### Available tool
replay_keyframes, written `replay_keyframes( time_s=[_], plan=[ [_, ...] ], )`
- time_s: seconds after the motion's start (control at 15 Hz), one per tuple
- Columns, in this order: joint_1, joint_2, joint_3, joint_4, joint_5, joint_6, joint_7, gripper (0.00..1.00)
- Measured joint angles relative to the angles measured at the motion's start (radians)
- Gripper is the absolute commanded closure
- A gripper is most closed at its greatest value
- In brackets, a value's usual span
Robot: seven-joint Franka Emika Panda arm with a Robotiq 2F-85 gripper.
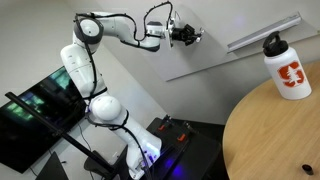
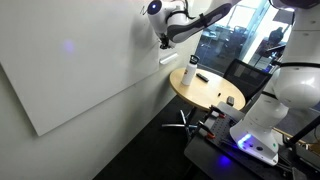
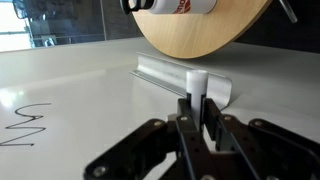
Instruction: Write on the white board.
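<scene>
**Operator:** Item 1. State the location of the white board.

**Arm:** The white board is the largest item. It is a glossy white panel with a thin dark edge, mounted on the wall. In the wrist view its surface fills the frame below and around my end effector. The round wooden table stands near one end of the board. In an exterior view my arm reaches from its base up to the panel.

**Operator:** Item 2. State the smaller fixtures.

**Arm:** A silver tray rail runs along the board edge, directly ahead of my fingers in the wrist view. A white bottle with a red emblem and a black cap stands upright on the table.

**Operator:** Item 3. State the end effector condition.

**Arm:** My gripper is at the board, just beside the rail. The fingers are drawn nearly together and clamp a white marker between them. I cannot tell whether its tip contacts the panel.

**Operator:** Item 4. Marks?

**Arm:** Black zigzag scribbles lie on the board, well apart from the marker.
</scene>
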Motion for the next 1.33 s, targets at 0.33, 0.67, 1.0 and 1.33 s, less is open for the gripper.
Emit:
replay_keyframes(
  time_s=[0.33,0.67,1.0,1.33],
  plan=[
    [-0.002,0.046,-0.013,0.017,0.008,0.000,0.000,0.93],
    [-0.009,0.045,-0.040,0.046,0.011,0.000,0.000,0.92],
    [-0.005,0.035,-0.041,0.047,0.024,-0.001,-0.001,0.92],
    [0.012,0.035,-0.026,0.047,0.047,-0.012,-0.005,0.92]
  ],
)
